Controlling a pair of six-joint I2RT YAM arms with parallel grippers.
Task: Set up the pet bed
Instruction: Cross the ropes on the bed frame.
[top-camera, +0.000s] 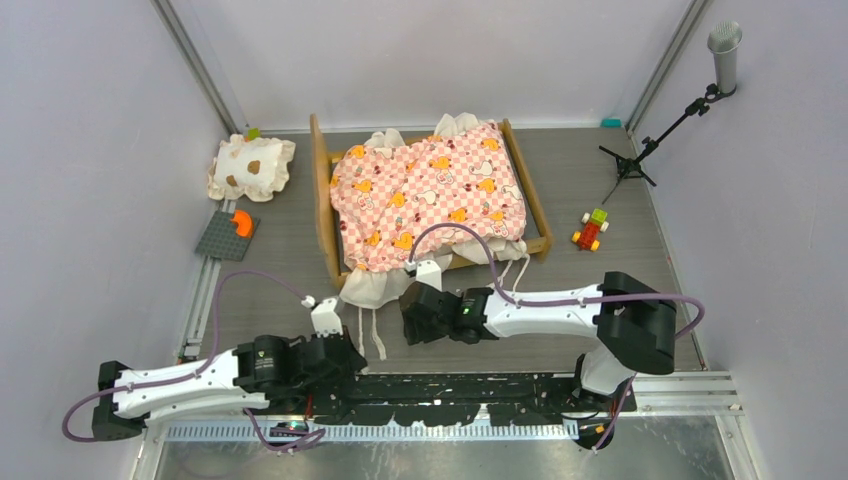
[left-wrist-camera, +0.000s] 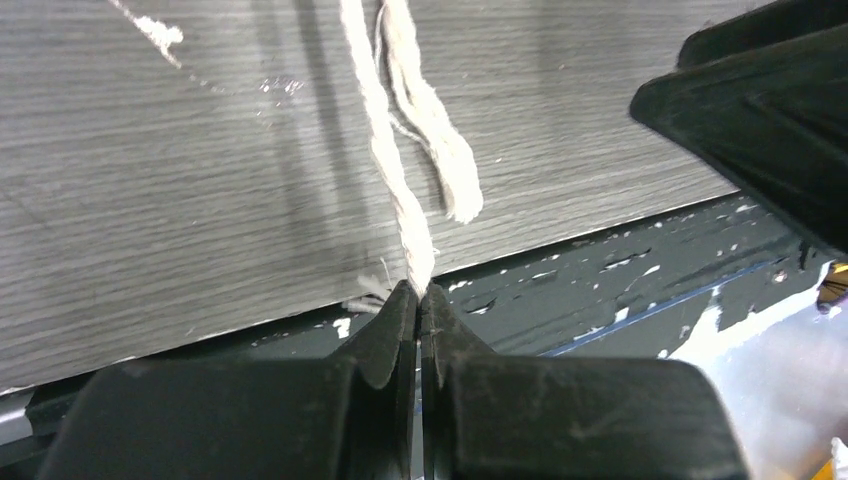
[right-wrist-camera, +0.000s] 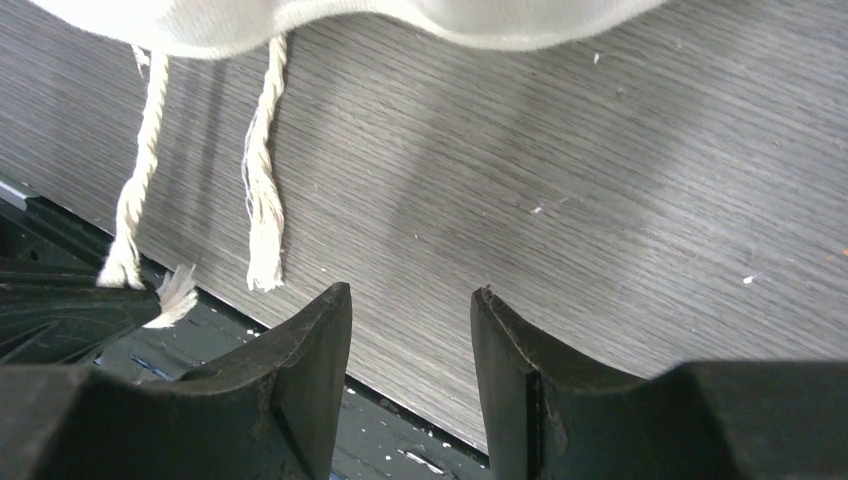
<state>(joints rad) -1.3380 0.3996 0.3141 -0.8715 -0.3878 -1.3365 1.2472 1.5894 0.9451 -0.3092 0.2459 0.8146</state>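
Note:
The pet bed (top-camera: 322, 200) is a light-wood frame at the table's middle back, with a pink checkered mattress (top-camera: 430, 195) lying askew on it and its cream ruffle (right-wrist-camera: 350, 20) spilling over the near rail. Two cream tie cords hang from the ruffle. My left gripper (left-wrist-camera: 420, 292) is shut on the end of one cord (left-wrist-camera: 385, 150) at the table's near edge; the other cord (left-wrist-camera: 430, 140) lies loose beside it. In the top view the left gripper (top-camera: 352, 352) sits below the bed's front left corner. My right gripper (right-wrist-camera: 412, 295) is open and holds nothing, just right of the cords (top-camera: 408, 320).
A small cream pillow with brown spots (top-camera: 250, 167) lies left of the bed, a grey baseplate with an orange piece (top-camera: 226, 235) below it. Toy bricks (top-camera: 591, 230) and a microphone stand (top-camera: 660, 130) stand on the right. A black rail (top-camera: 450, 390) runs along the near edge.

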